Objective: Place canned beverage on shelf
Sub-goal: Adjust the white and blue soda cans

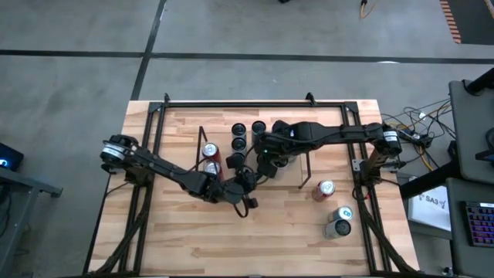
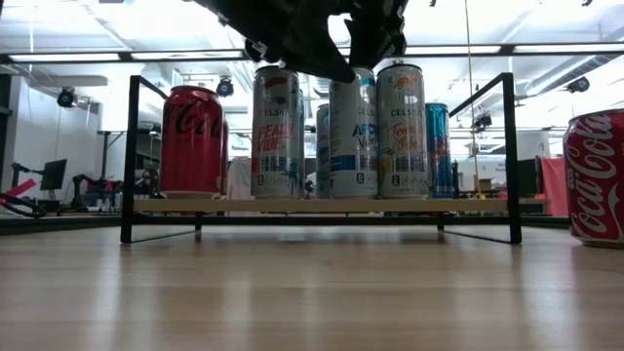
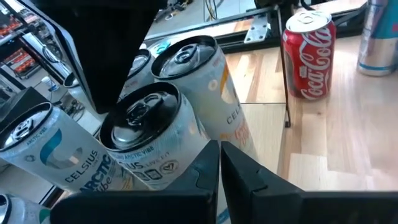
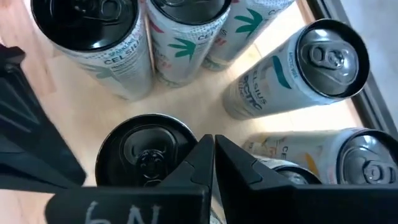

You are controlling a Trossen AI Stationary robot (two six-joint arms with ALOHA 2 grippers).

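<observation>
While both arms are hanging over the shelf [image 1: 202, 139], neither one is holding a can. The left gripper [image 1: 245, 179] is sitting at the front of the shelf with its fingers pressed tight together on nothing, and the right gripper [image 1: 268, 161] is hovering just above the tall cans, pinched shut and empty too. The shelf is standing in the middle of the table [image 1: 270, 247], and it is already carrying a red cola can [image 2: 192, 141] at one end and a bunch of tall Celsius cans [image 2: 278, 132] beside it. Three cans are waiting off the shelf on the right side of the table: another red cola can [image 1: 323, 190] near the shelf's end and two more cans [image 1: 340, 222] closer to the corner. I think the next job is fetching one of those. To do it well, the right arm should be lifting straight up first so it is not bumping the tall cans under it. Then it should be opening its fingers wide, coming down around the middle of a loose can, and squeezing gently. The cans on the shelf are packed close, so the new one should be going into a free spot and set down upright. The left arm should be keeping out of the way.
</observation>
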